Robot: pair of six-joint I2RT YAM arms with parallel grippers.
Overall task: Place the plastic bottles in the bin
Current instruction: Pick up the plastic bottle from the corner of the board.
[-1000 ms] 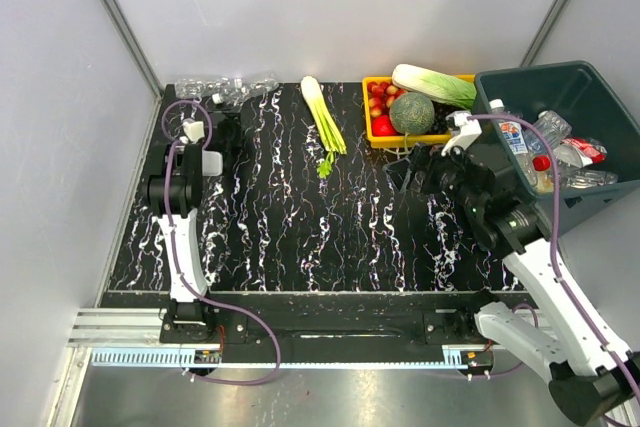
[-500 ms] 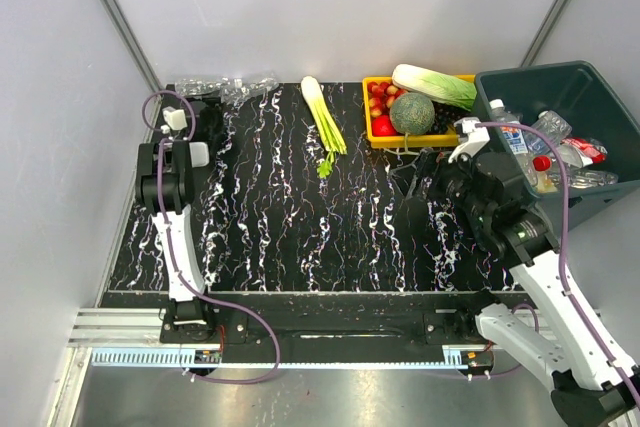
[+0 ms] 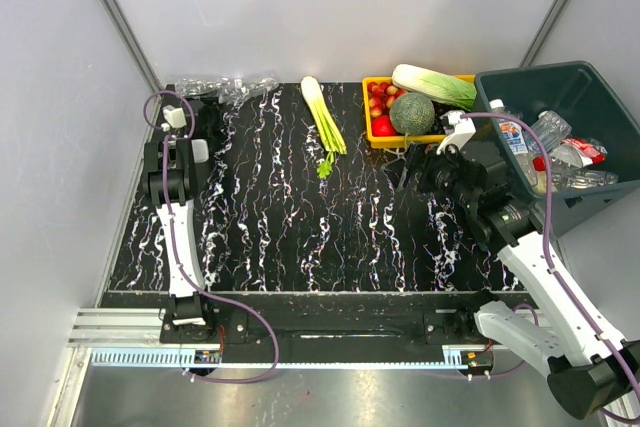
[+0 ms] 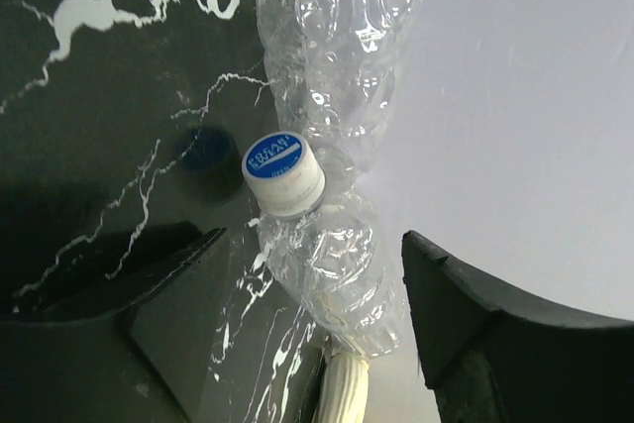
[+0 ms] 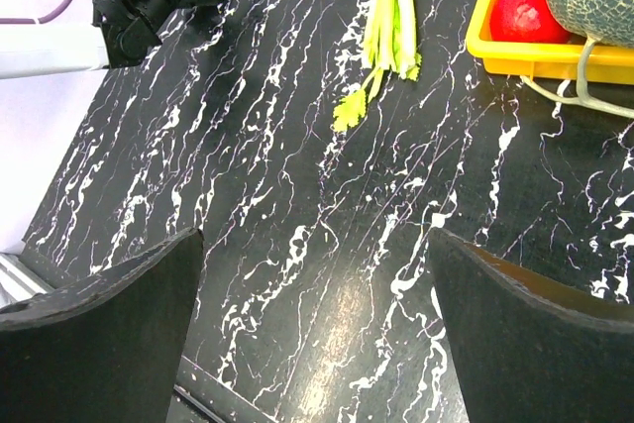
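Blue-topped cap (image 4: 284, 173) on clear bottle (image 4: 327, 269) reads Pocari Sweat.

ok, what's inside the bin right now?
Several plastic bottles piled toward the near wall of the bin: one blue-labelled, one red-labelled, one red-capped, the rest clear. Anything beneath the pile is covered, so no exact count.
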